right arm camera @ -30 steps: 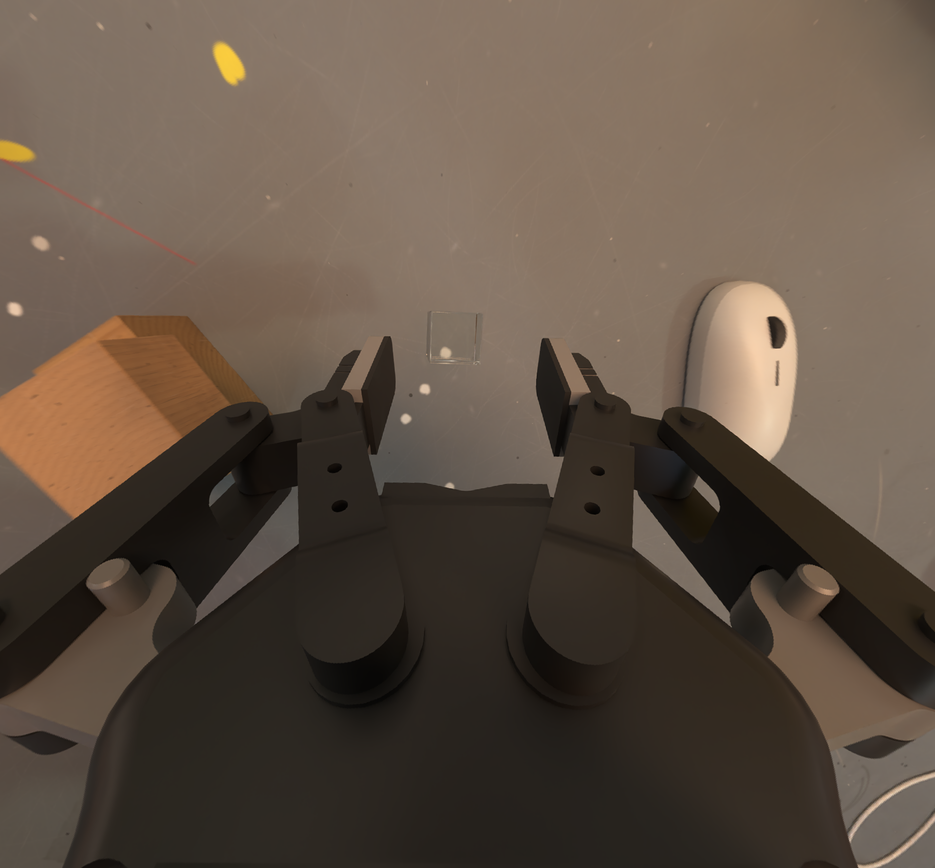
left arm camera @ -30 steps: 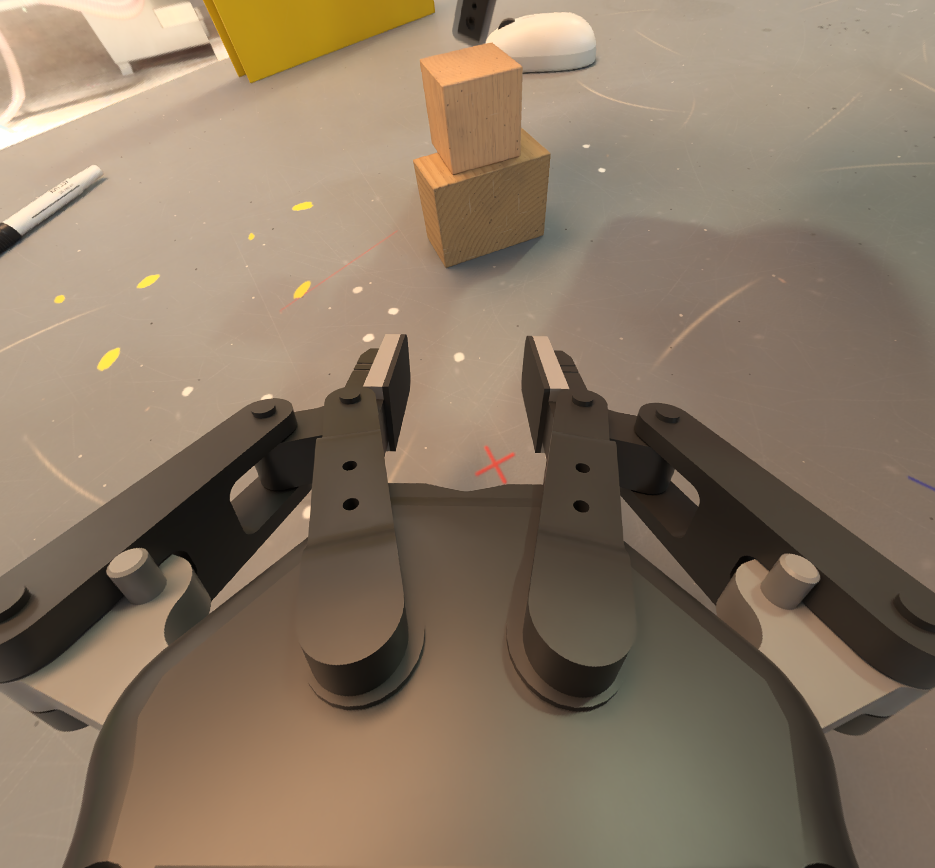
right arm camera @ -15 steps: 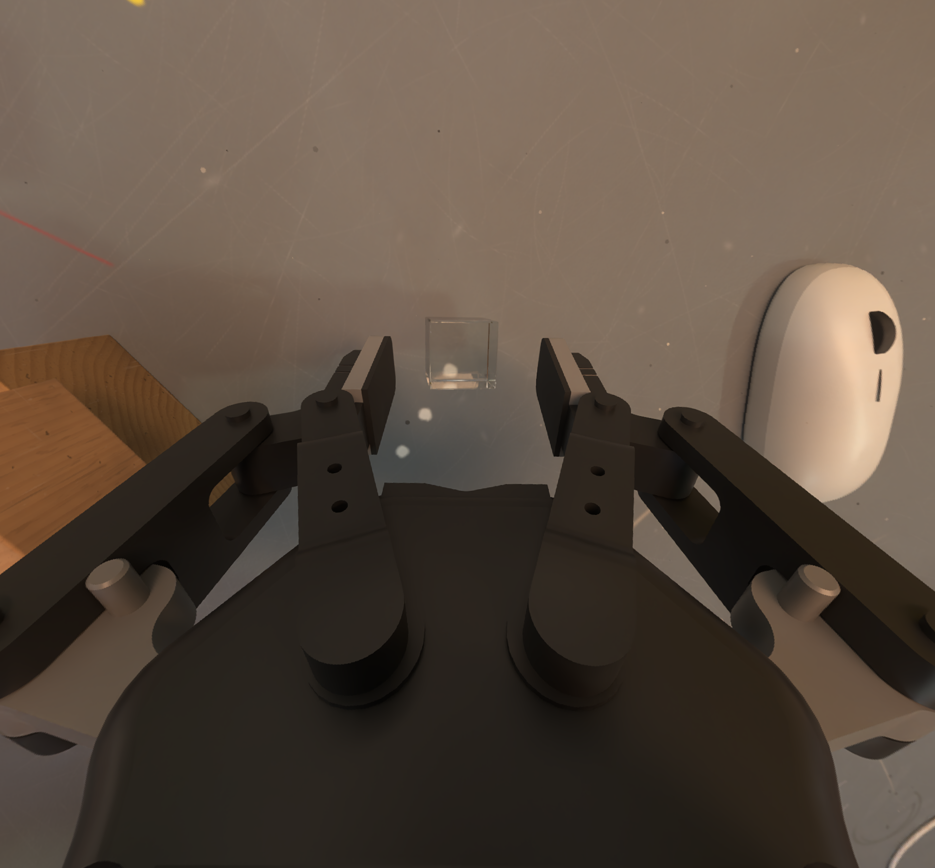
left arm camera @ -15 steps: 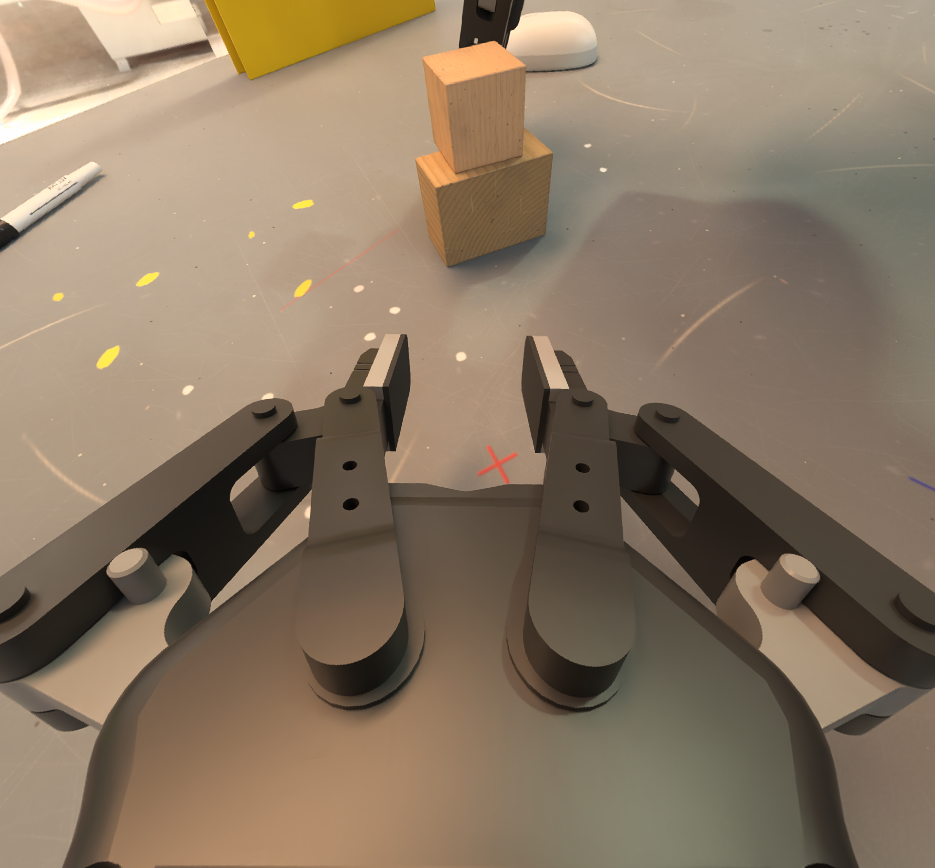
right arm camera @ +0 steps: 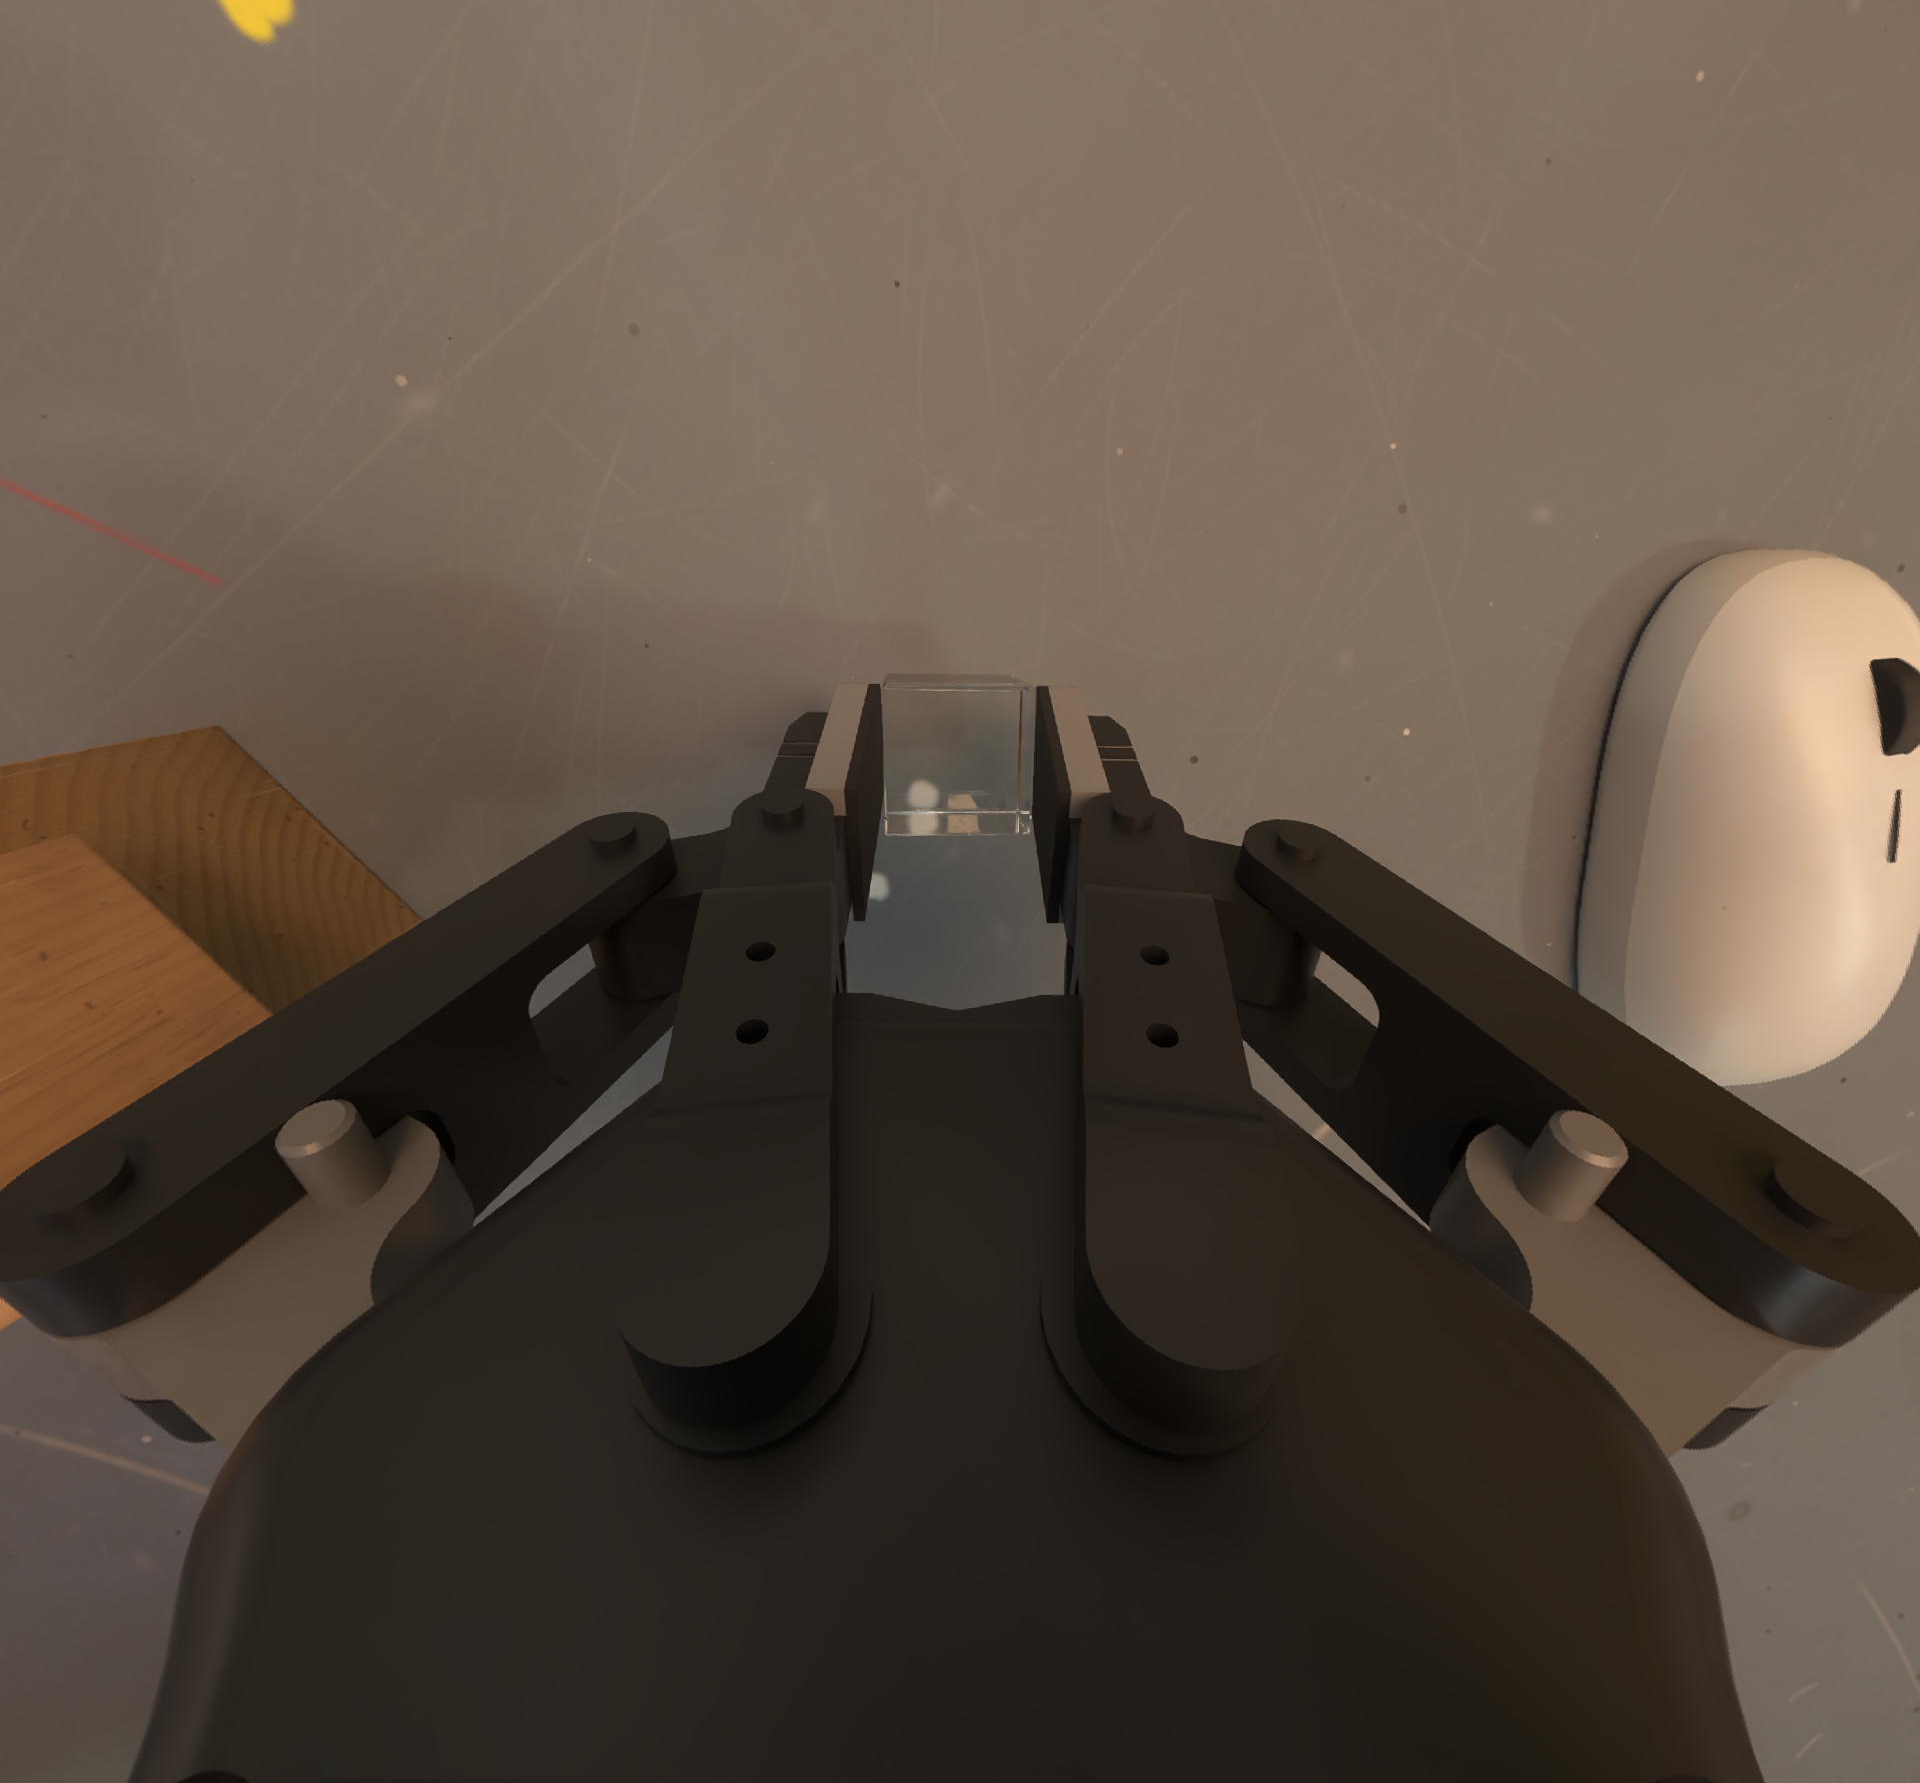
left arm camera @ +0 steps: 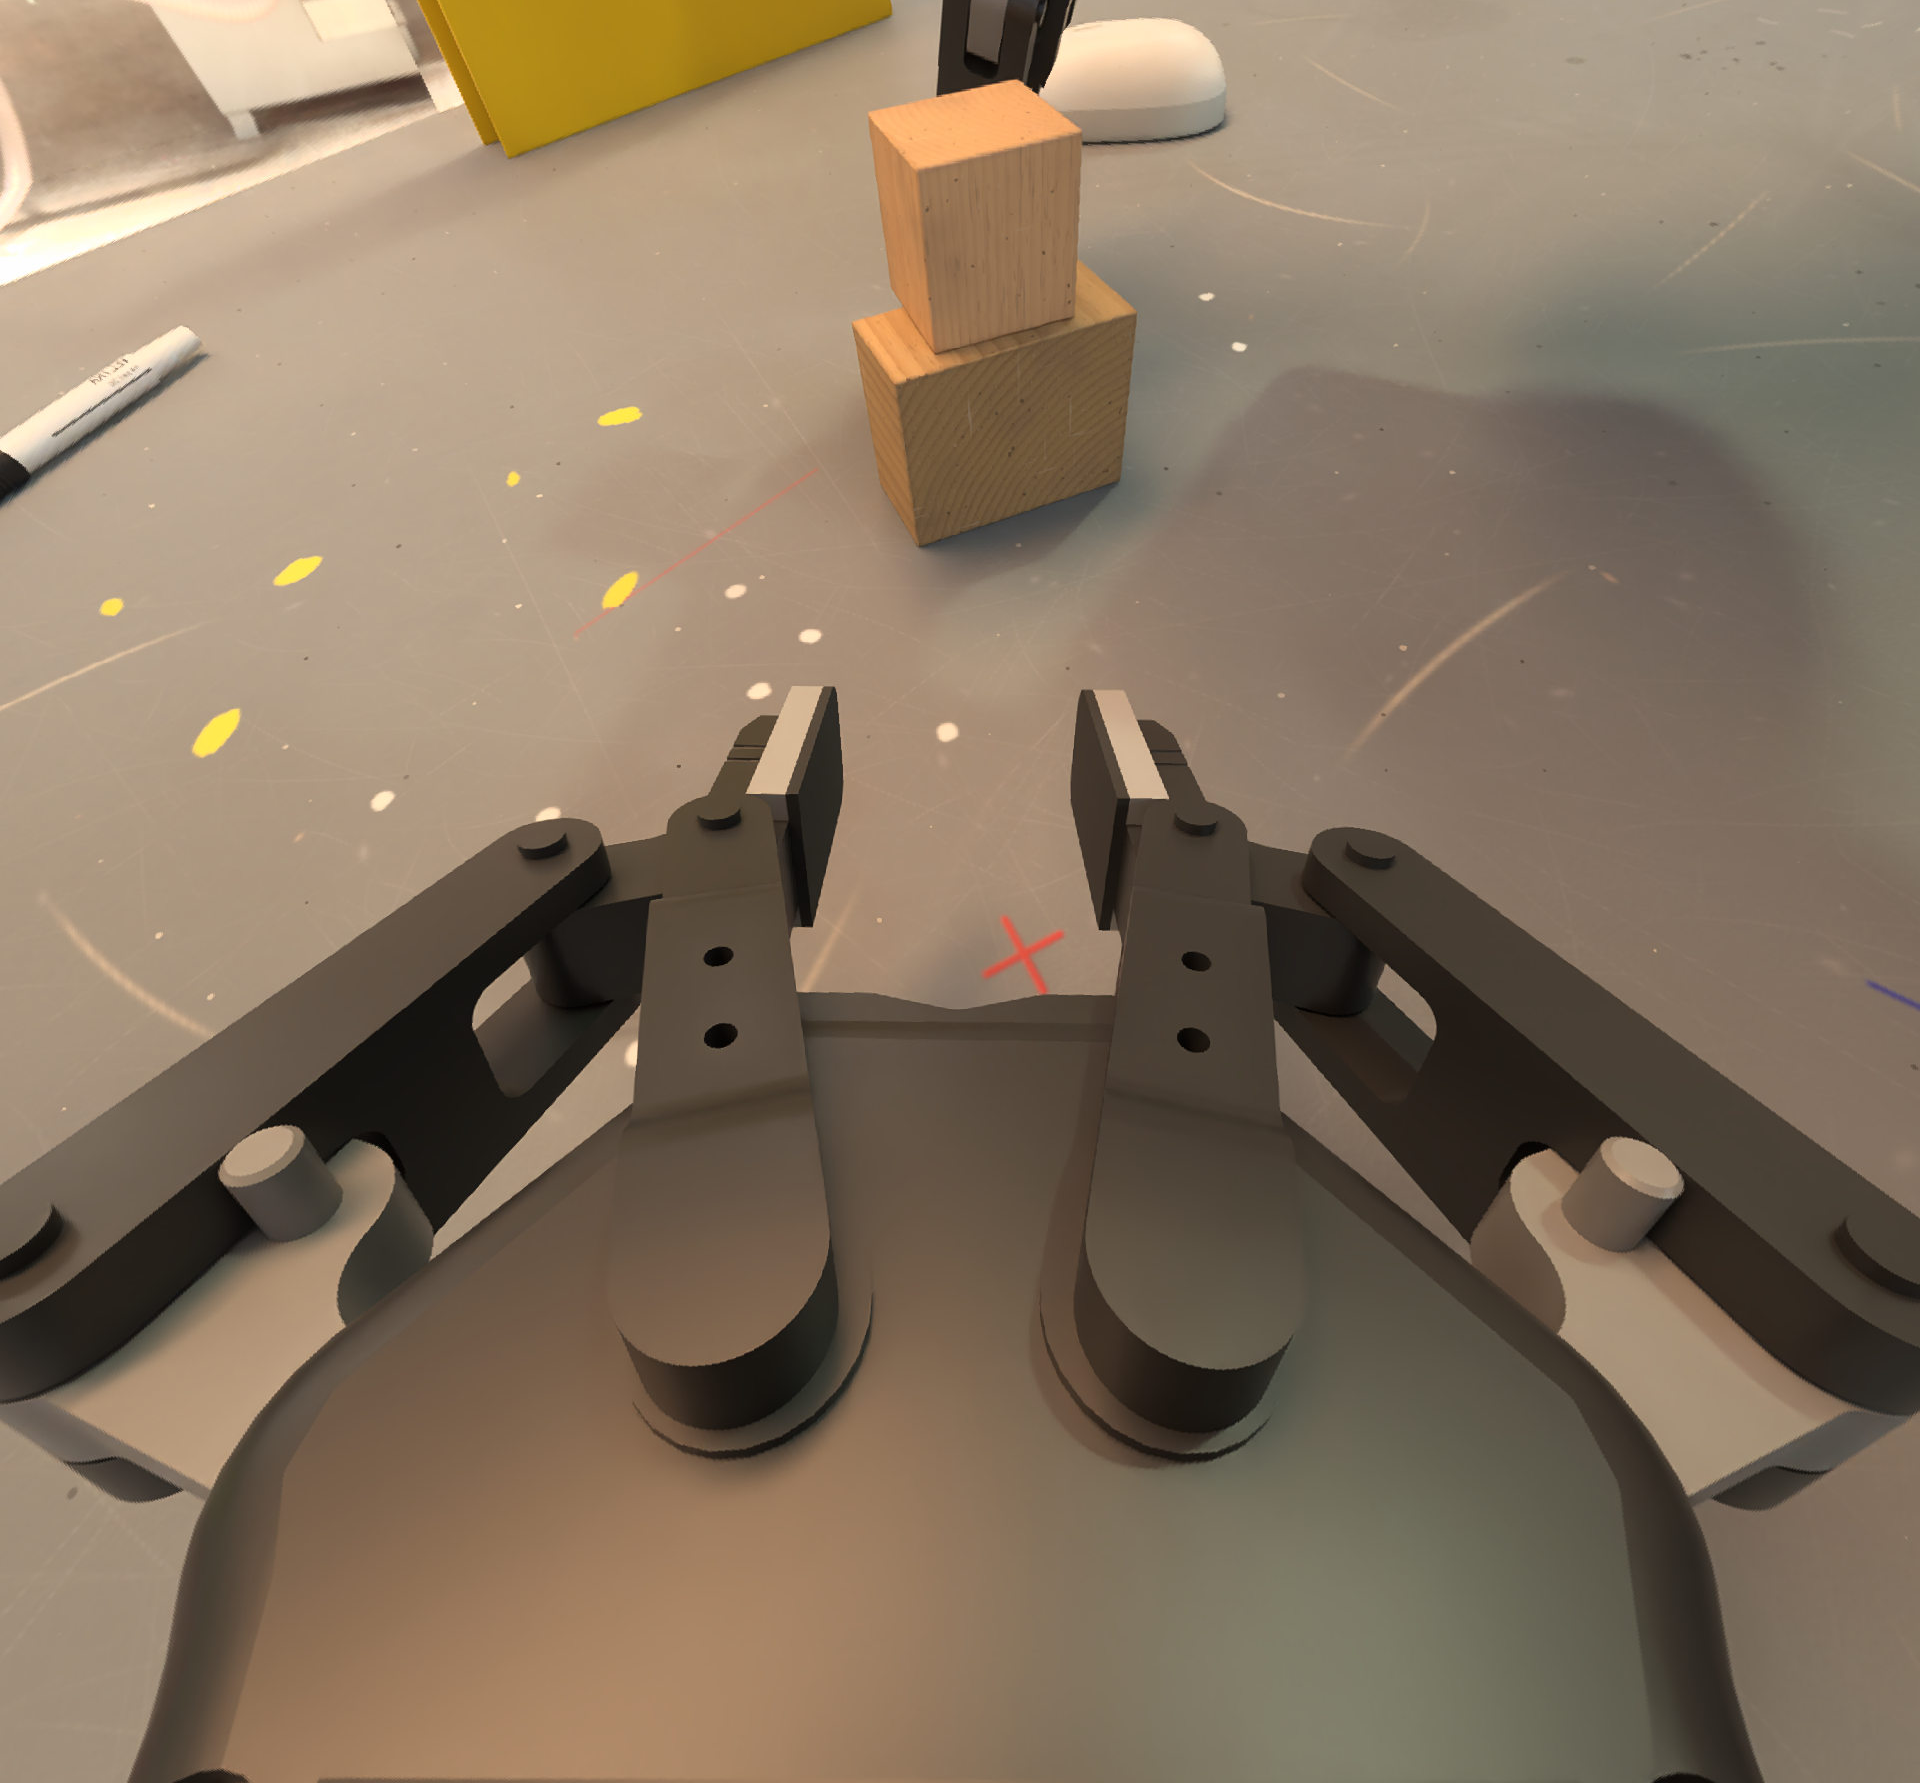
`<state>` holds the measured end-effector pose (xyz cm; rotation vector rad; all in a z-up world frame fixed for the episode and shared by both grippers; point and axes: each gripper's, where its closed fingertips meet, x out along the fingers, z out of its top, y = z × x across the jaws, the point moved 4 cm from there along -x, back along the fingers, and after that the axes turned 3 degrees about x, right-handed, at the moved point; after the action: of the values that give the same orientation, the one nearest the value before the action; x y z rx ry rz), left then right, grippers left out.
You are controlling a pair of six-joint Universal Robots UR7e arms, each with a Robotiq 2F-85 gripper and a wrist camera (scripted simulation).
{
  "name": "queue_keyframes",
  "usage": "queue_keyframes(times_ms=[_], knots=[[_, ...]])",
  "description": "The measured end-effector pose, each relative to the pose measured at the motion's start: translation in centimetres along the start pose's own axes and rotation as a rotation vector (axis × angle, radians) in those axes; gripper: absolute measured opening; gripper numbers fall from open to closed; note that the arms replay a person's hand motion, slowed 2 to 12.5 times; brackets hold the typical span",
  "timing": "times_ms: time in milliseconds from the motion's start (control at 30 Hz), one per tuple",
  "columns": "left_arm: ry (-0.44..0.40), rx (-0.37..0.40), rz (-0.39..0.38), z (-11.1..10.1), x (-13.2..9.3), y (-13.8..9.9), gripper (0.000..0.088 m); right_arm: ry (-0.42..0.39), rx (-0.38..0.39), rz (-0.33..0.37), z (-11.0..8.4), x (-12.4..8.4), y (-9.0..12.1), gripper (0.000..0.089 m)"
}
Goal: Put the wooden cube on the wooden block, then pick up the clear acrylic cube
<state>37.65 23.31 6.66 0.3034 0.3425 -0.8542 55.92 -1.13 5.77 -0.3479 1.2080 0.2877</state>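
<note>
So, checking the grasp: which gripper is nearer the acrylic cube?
Right. The right gripper is shut on the acrylic cube; the left gripper hangs open, far off.

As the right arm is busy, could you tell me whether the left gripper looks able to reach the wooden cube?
Probably yes: the left gripper is open, and only bare table lies between it and the wooden cube atop the wooden block.

Right gripper point(right arm camera: 956, 767) is sitting hemmed in: wooden block point(right arm camera: 187, 860) stack crowding its left, white mouse point(right arm camera: 1756, 808) crowding its right. Grey table point(right arm camera: 1039, 279) ahead is lying free. Left gripper point(left arm camera: 956, 777) is facing bare tabletop before the stack.
</note>
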Motion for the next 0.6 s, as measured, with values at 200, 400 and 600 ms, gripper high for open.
queue_keyframes(times_ms=[200, 400, 600], knots=[[0.000, 0.001, 0.002, 0.0, 0.0, 0.0, 0.0404, -0.045, -0.050, 0.020, 0.7, -1.8, 0.2, 0.0260], [-0.002, -0.002, 0.000, 0.0, 0.0, 0.0, 0.0403, -0.145, -0.165, 0.050, 2.1, -5.7, 1.6, 0.0260], [0.001, -0.002, 0.000, 0.0, 0.0, 0.0, 0.0403, -0.250, -0.304, 0.045, 3.5, -10.5, 3.4, 0.0260]])
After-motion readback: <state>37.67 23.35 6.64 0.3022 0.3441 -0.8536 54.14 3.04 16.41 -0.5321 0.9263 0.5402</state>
